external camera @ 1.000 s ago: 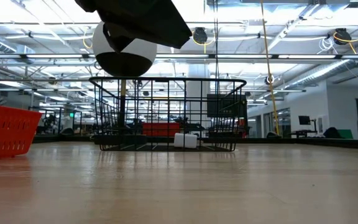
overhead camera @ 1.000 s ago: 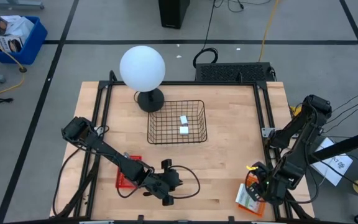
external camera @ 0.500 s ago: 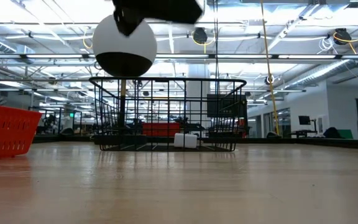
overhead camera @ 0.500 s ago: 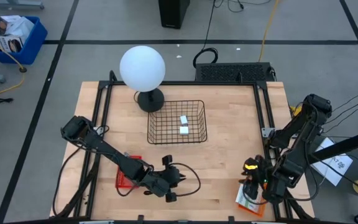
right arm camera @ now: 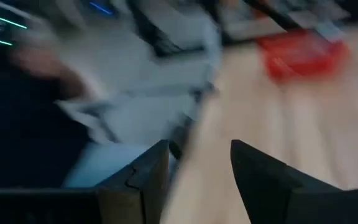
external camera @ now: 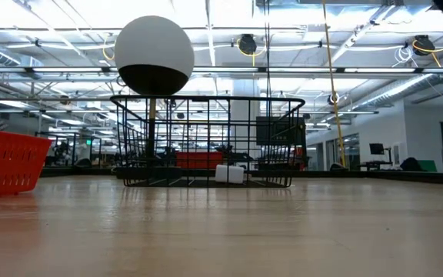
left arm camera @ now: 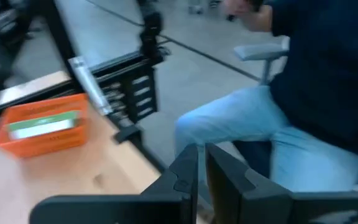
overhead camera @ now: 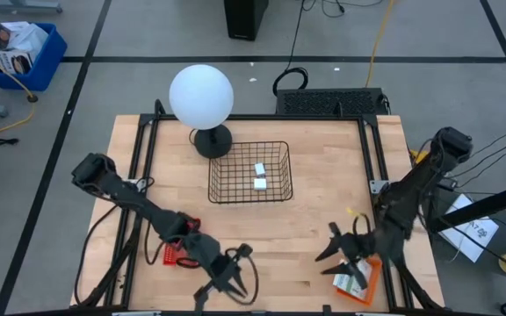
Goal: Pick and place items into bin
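Two tiny white blocks lie on the floor of the black wire basket at mid-table; one block shows through the wires in the low view. A white printed packet lies in an orange tray at the near right corner, and it also shows as the packet in the left wrist view. My left gripper is at the near edge, shut and empty. My right gripper hovers just left of the orange tray, open and empty. The grey tool and the teal tool are out of view.
A white globe lamp stands just behind the wire basket's far left corner. A red basket sits near the left arm. A seated person in jeans is close beyond the table's near edge. Bare wood lies between the two grippers.
My left gripper has swung toward the near edge and turned to face outward past it, leaving the low view. My right gripper has lifted off the orange tray and swung toward the table's left. The blocks, baskets and lamp have stayed put.
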{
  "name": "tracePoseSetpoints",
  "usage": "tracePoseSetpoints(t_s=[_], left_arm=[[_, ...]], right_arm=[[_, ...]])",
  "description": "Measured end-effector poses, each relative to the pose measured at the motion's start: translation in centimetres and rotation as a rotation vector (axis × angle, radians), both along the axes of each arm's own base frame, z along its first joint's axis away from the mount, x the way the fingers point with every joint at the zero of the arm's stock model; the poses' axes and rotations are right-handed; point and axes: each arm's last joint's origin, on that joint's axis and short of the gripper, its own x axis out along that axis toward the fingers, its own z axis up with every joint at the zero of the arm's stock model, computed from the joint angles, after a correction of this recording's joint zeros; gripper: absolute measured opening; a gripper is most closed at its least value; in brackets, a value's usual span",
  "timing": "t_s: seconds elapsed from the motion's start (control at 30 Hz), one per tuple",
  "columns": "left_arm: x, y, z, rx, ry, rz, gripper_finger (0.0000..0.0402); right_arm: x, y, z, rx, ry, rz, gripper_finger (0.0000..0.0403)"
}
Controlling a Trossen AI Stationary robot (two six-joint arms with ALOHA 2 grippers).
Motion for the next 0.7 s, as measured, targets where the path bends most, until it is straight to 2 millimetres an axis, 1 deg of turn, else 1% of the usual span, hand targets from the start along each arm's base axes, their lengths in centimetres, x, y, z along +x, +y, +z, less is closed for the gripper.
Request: tracePoseSetpoints(t_s=[0.07,0.13,0.2,0.23,0.3,0.4,0.43,0.53,0.57,0.7], left_arm=[[-0.4,0.7,-0.1,0.007,-0.006,0.012,0.0037],[-0.4,1.3,-1.0,-0.015,-0.045,0.007,0.0037],[-1.1,2.3,-2.9,-0.058,-0.073,0.026,0.0037],[-1.4,3.0,-3.9,-0.08,-0.08,0.045,0.0037],[-1.7,4.7,-5.4,-0.131,-0.124,0.103,0.0037],[-3.9,7.0,-6.9,-0.165,-0.124,0.191,0.0037],[-4.5,7.7,-6.9,-0.19,-0.16,0.201,0.0037],[-7.6,9.8,-7.1,-0.231,-0.234,0.221,0.0037],[-8.3,10.4,-7.1,-0.245,-0.254,0.235,0.0037],[-11.2,12.5,-7.4,-0.273,-0.261,0.301,0.0037]], right_arm=[[0.2,-1.0,-0.5,0.048,-0.126,0.11,0.0166],[0.1,-2.0,-1.2,0.069,-0.19,0.163,0.0167],[0.0,-2.9,-1.8,0.069,-0.198,0.19,0.0166],[-0.1,-3.2,-2.0,0.069,-0.198,0.189,0.0165],[-0.3,-3.6,-2.3,0.067,-0.199,0.189,0.0163],[-0.5,-3.8,-1.9,0.067,-0.225,0.207,0.0163],[-0.6,-3.9,-1.7,0.067,-0.236,0.207,0.0163],[-1.1,-4.3,-1.0,0.06,-0.28,0.254,0.0166],[-1.3,-4.5,-0.7,0.053,-0.292,0.263,0.0167],[-2.7,-5.8,0.3,0.026,-0.3,0.262,0.0164]])
